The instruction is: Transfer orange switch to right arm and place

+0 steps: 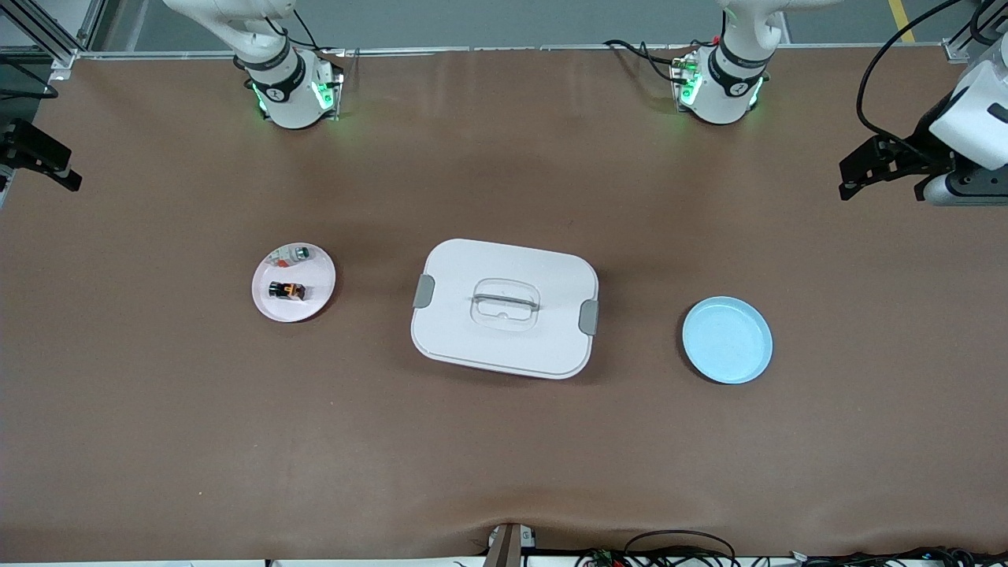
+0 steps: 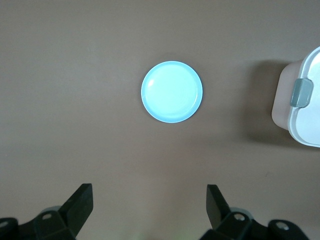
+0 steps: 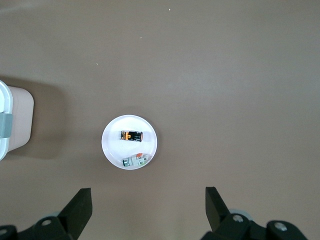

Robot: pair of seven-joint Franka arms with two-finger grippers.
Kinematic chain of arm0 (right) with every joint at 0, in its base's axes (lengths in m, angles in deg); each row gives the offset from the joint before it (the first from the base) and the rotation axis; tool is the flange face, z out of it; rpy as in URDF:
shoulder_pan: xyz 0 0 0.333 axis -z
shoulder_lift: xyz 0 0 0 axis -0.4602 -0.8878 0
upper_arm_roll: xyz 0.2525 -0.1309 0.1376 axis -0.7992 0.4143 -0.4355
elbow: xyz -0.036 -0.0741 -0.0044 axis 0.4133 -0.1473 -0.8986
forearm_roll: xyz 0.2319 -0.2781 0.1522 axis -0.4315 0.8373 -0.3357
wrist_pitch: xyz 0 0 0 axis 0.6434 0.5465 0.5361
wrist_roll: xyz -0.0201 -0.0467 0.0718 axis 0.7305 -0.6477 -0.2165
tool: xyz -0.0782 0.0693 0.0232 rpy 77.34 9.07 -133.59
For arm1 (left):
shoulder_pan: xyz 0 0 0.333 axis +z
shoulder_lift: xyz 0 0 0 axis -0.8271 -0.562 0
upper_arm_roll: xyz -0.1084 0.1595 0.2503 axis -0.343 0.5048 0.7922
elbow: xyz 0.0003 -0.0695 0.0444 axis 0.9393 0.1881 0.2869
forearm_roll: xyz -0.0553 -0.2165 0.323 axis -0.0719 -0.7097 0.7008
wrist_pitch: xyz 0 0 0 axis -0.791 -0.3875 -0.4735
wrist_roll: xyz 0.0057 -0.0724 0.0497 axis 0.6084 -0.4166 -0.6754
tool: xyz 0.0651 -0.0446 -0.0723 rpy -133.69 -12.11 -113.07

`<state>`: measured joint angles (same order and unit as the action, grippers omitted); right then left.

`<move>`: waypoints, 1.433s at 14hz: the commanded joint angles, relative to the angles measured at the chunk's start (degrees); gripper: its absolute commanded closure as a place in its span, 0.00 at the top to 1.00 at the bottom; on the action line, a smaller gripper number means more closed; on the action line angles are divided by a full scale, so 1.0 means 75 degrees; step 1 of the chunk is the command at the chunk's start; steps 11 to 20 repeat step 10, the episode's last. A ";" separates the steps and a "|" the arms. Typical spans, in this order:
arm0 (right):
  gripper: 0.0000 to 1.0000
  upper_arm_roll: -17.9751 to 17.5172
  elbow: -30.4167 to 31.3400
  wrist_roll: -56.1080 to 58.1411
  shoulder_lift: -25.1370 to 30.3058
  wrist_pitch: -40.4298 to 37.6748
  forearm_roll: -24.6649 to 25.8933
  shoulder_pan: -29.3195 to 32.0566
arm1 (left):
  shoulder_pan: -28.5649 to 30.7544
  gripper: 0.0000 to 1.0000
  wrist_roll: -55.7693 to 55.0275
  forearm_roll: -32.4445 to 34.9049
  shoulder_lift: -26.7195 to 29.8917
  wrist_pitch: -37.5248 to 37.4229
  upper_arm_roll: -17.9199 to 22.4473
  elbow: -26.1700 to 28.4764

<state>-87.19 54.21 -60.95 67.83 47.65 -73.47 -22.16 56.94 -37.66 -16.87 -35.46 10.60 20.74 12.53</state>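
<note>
Two small parts share the white plate [image 1: 293, 282], orange switch [image 1: 287, 290] just beside the silvery-white piece [image 1: 297, 253]; a sloppy pick could grab or knock the wrong one. Lidded white box [image 1: 505, 308] sits between that plate and the blue plate [image 1: 727, 340]. Left gripper [image 2: 150, 205] and right gripper [image 3: 148, 205] hang spread, empty, high over the table's ends, with bare brown table [image 1: 504, 465] all around.

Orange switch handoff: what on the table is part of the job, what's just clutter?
Job:
- orange switch, lying on the white plate
- right gripper, open, up over that plate
- left gripper, open, up over the blue plate

Lying about:
- silvery-white piece, same white plate, farther from the front camera than the switch
- lidded white box, mid-table
</note>
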 commanded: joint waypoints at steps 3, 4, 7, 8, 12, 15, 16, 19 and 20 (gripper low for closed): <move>1.00 -0.0096 -0.0258 -0.0109 -0.0134 -0.0161 0.0012 0.0086 | -0.0023 1.00 0.0001 0.0146 -0.0006 -0.0129 0.0023 -0.0139; 1.00 -0.0096 -0.0258 -0.0110 -0.0134 -0.0161 0.0000 0.0086 | -0.0023 1.00 0.0001 0.0146 -0.0005 -0.0129 0.0023 -0.0139; 1.00 -0.0096 -0.0258 -0.0121 -0.0134 -0.0161 0.0000 0.0086 | -0.0023 1.00 -0.0011 0.0134 -0.0005 -0.0129 0.0023 -0.0139; 1.00 -0.0096 -0.0270 -0.0121 -0.0134 -0.0161 0.0000 0.0086 | -0.0023 1.00 -0.0011 0.0134 -0.0005 -0.0129 0.0023 -0.0139; 1.00 -0.0096 -0.0259 -0.0133 -0.0134 -0.0161 -0.0011 0.0086 | -0.0023 1.00 -0.0011 0.0134 -0.0005 -0.0129 0.0023 -0.0139; 1.00 -0.0096 -0.0259 -0.0133 -0.0134 -0.0161 -0.0011 0.0086 | -0.0023 1.00 -0.0011 0.0134 -0.0005 -0.0129 0.0023 -0.0139; 1.00 -0.0096 -0.0259 -0.0133 -0.0134 -0.0161 -0.0011 0.0086 | -0.0023 1.00 -0.0011 0.0134 -0.0005 -0.0129 0.0023 -0.0139; 1.00 -0.0096 -0.0259 -0.0133 -0.0134 -0.0161 -0.0011 0.0086 | -0.0023 1.00 -0.0011 0.0134 -0.0005 -0.0129 0.0023 -0.0139; 1.00 -0.0096 -0.0259 -0.0133 -0.0134 -0.0161 -0.0011 0.0086 | -0.0023 1.00 -0.0011 0.0134 -0.0005 -0.0129 0.0023 -0.0139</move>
